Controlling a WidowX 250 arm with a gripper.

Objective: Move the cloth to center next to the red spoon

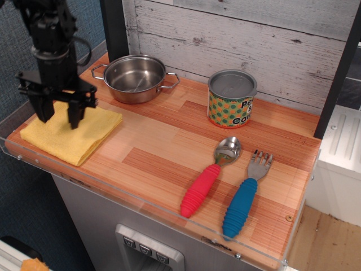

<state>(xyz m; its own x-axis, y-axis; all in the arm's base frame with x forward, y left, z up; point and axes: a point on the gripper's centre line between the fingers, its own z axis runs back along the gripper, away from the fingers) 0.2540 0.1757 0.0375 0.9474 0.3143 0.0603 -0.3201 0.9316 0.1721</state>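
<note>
Your gripper (59, 116) spread wide over the cloth (73, 135) at nine o'clock, grasping nothing, red spoon (210, 176) well apart at four o'clock

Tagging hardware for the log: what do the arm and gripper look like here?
All black. The gripper has two blunt, straight fingers hanging from a wide crossbar. The arm above is a boxy, chunky column of stacked black segments. A thin black cable loops out on its side. No visible markings, labels or colour accents.
</note>
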